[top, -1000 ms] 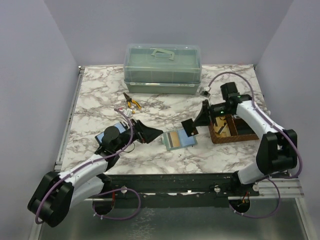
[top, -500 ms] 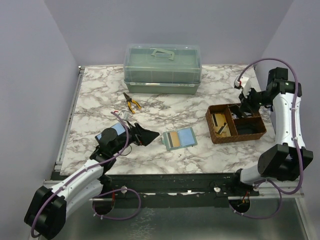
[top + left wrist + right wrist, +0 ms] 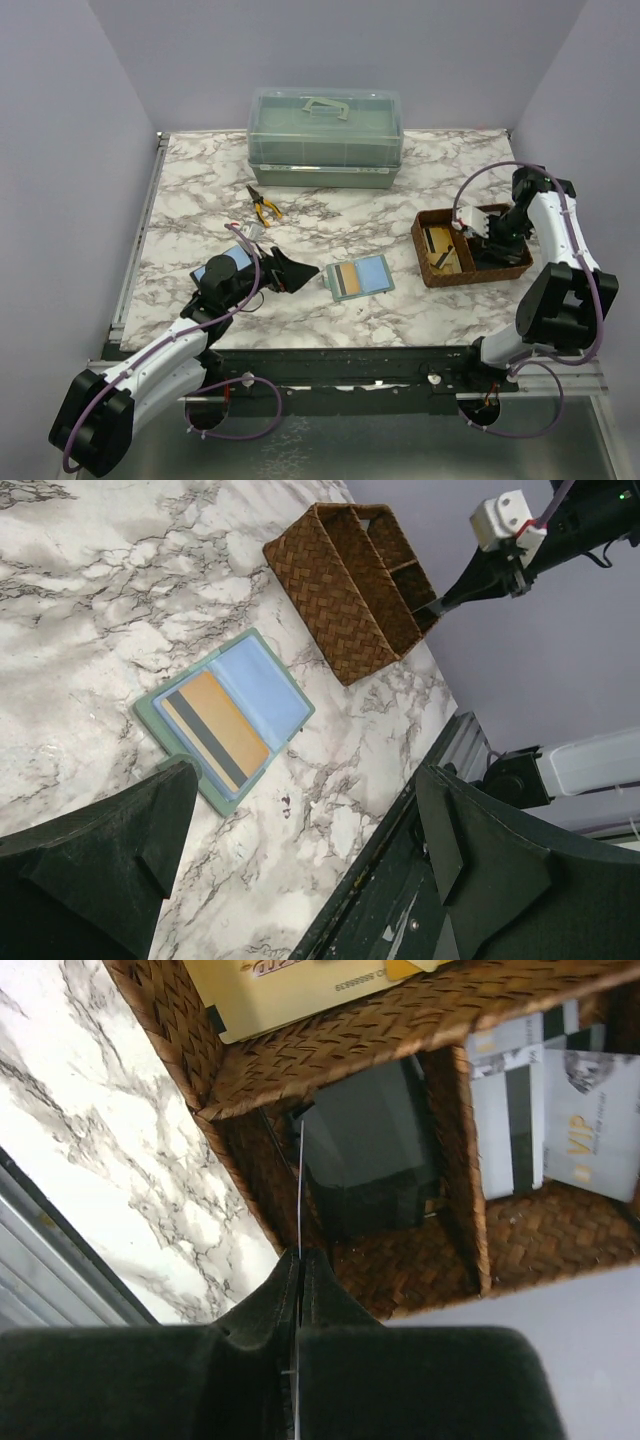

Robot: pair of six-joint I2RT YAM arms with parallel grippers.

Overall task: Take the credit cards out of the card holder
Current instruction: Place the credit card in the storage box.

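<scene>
The card holder (image 3: 360,277) lies open on the marble, blue-teal inside, with a tan card (image 3: 348,279) with a dark stripe in its left half; both show in the left wrist view, the holder (image 3: 225,720) and the tan card (image 3: 215,728). My left gripper (image 3: 290,270) is open and empty just left of the holder, its jaws wide apart (image 3: 300,780). My right gripper (image 3: 492,236) is over the brown basket's right part, shut (image 3: 300,1255) on a thin card (image 3: 300,1180) seen edge-on. A dark card (image 3: 370,1160) lies in the compartment below.
The brown divided basket (image 3: 425,265) stands at the right and holds a yellow card (image 3: 300,990) and white cards (image 3: 550,1120). A grey-green lidded box (image 3: 325,135) is at the back, with pliers (image 3: 264,206) in front of it. A black-framed blue panel (image 3: 232,262) is by my left arm.
My right gripper carried a dark card from beside the holder up to the back right, then down over the basket's right part. My left arm has barely moved.
</scene>
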